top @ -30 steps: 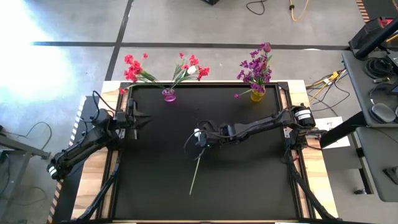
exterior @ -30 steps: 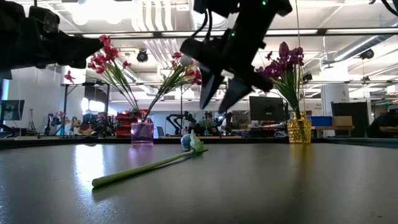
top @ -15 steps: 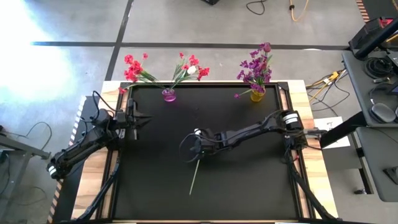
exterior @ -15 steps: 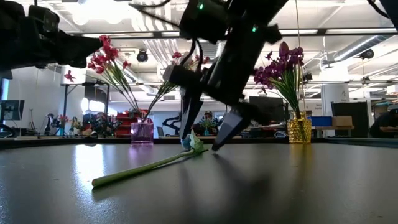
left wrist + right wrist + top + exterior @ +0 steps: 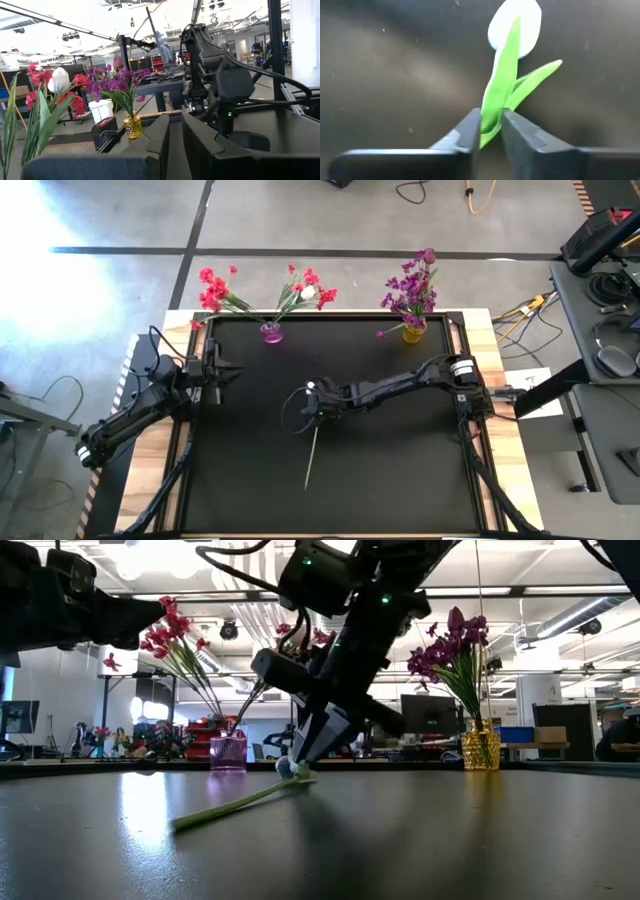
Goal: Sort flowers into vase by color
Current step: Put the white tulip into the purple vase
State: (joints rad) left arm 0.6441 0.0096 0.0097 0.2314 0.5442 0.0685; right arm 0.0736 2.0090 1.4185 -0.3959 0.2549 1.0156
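The right tool [image 5: 490, 131], wide open above the white tulip [image 5: 516, 29] a second ago, is now pinching its green stem [image 5: 312, 452] just below the bud at mid-desk, so the lift appears to be starting. The left tool [image 5: 228, 370], fingers together, is waiting at the desk's [image 5: 400, 480] left edge, while the pink vase [image 5: 271, 333] and gold vase [image 5: 413, 333] are standing well apart at the far rim, nothing blocking the way

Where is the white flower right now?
The white flower lies near the middle of the black table, its bud end pinched in the right gripper, well in front of the pink vase and yellow vase.
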